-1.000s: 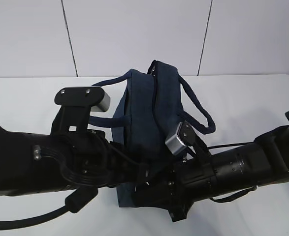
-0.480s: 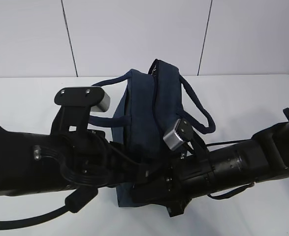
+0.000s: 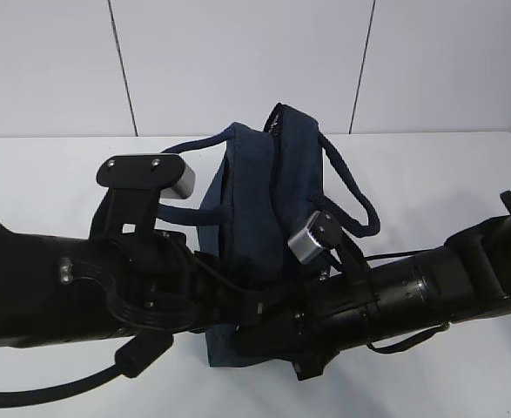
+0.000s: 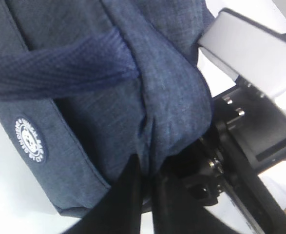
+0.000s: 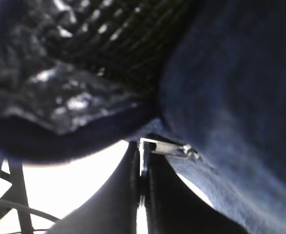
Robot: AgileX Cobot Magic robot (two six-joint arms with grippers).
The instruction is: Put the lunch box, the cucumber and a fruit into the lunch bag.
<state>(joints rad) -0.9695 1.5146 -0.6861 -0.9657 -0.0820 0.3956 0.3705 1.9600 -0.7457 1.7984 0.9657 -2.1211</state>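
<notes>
Now right pincer [image 5: 142, 195] shut tighter on zip pull [image 5: 168, 147] — left pincer [image 4: 145, 204] unchanged, pinching lunch bag [image 3: 255, 196] fabric.

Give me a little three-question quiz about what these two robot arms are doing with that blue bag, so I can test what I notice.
1. True or false: the lunch bag stands on a white table.
2. What is the right pincer clamped on? A) a bag handle B) the silver zip pull C) nothing
3. Fill in: the left pincer is shut on a fold of the bag's ____.

Key: 1 true. 2 B: in the right wrist view the fingers are pressed together on the metal ring piece at the bag's edge. 3 fabric: the left wrist view shows the cloth bunched between the closed fingers, near the round white logo patch.
</notes>
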